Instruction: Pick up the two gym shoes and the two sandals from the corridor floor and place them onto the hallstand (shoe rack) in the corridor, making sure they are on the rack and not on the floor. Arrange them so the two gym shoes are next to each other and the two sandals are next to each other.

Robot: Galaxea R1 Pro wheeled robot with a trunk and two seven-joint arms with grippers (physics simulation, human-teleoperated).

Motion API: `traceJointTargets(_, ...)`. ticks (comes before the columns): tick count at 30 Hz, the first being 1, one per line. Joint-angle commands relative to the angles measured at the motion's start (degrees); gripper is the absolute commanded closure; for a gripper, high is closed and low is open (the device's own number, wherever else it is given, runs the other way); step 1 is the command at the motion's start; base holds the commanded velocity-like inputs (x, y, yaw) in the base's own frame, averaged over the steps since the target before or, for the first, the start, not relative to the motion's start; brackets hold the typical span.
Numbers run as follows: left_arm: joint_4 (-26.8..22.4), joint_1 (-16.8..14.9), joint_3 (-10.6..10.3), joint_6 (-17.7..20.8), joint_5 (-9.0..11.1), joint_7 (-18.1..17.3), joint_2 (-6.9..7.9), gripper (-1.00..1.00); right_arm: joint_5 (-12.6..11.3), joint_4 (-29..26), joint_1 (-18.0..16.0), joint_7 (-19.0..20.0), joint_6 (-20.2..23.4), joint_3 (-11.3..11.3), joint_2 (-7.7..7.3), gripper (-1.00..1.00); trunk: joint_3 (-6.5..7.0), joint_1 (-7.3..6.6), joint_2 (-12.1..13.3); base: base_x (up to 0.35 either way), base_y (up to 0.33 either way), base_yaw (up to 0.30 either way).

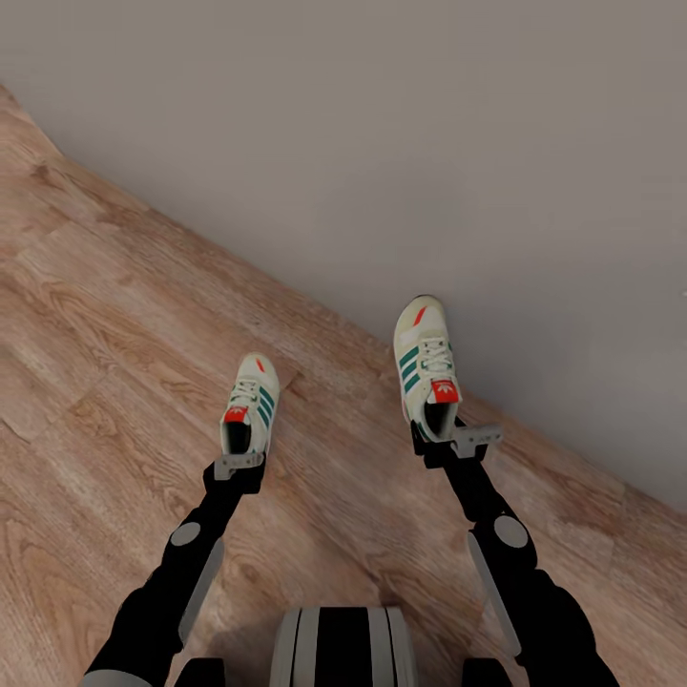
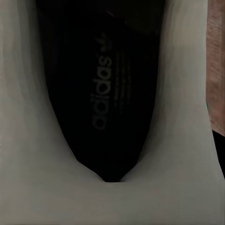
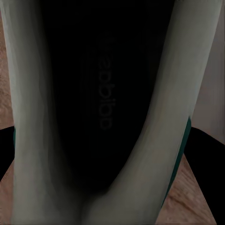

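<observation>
Two cream-white gym shoes with green stripes are in the head view, toes pointing away from me. My left gripper (image 1: 239, 465) is shut on the heel of the left gym shoe (image 1: 254, 396). My right gripper (image 1: 448, 442) is shut on the heel of the right gym shoe (image 1: 423, 363), close to the wall. In the left wrist view I look into a shoe's cream collar (image 2: 28, 140) and dark lettered insole (image 2: 105, 89). The right wrist view looks into the other shoe (image 3: 28, 117) the same way. The sandals and the hallstand are out of view.
Light-brown plank corridor floor (image 1: 114, 315) runs across the left and bottom. A plain grey wall (image 1: 429, 143) runs diagonally from upper left to lower right, just beyond the right shoe. My own base (image 1: 343, 649) sits at the bottom centre.
</observation>
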Motion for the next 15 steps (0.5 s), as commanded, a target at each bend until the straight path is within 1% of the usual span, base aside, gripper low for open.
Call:
traceJointTargets(1,-0.1,0.0,0.0,0.5,0.3,0.0,0.0,1.0,0.3,-0.1,0.2,0.1,0.2,-0.1,0.0,1.0,0.29,-0.03,0.0,0.0,0.0,0.0)
traceJointTargets(4,-0.1,0.0,0.3,0.7,0.4,0.0,0.0,1.0,0.3,-0.1,0.6,0.1,0.2,-0.1,0.0,1.0,1.24,-0.11,0.0,0.0,0.0,0.0)
traceJointTargets(7,-0.1,0.0,1.2,0.8,0.6,0.0,-0.06,1.0,0.3,-0.1,0.9,0.1,0.2,0.0,0.01,1.0,2.19,-0.19,0.1,0.0,0.0,0.0)
traceJointTargets(10,-0.1,0.0,1.6,0.8,2.0,0.0,-0.08,1.0,0.3,-0.1,0.9,0.1,0.2,0.0,-0.01,1.0,3.01,-0.26,0.1,0.0,0.0,0.0)
traceJointTargets(11,-0.1,0.0,1.7,0.8,3.4,0.0,-0.06,1.0,0.3,-0.1,0.9,0.1,0.2,0.0,-0.03,1.0,3.23,-0.29,0.1,0.0,0.0,0.0)
traceJointTargets(12,-0.1,0.0,1.7,0.8,3.6,0.0,-0.07,1.0,0.3,-0.1,0.9,0.1,0.2,0.0,-0.03,1.0,3.46,-0.32,0.2,0.0,0.0,0.0)
traceJointTargets(14,-0.1,0.0,1.7,0.8,3.7,0.0,-0.08,1.0,0.3,-0.1,0.9,0.1,0.2,0.0,-0.03,1.0,3.46,-0.32,0.2,0.0,0.0,0.007)
traceJointTargets(15,-0.1,0.0,1.7,0.8,3.8,0.0,-0.08,1.0,0.3,-0.1,0.9,0.1,0.2,0.0,-0.03,1.0,3.48,-0.32,0.2,0.0,0.0,0.155)
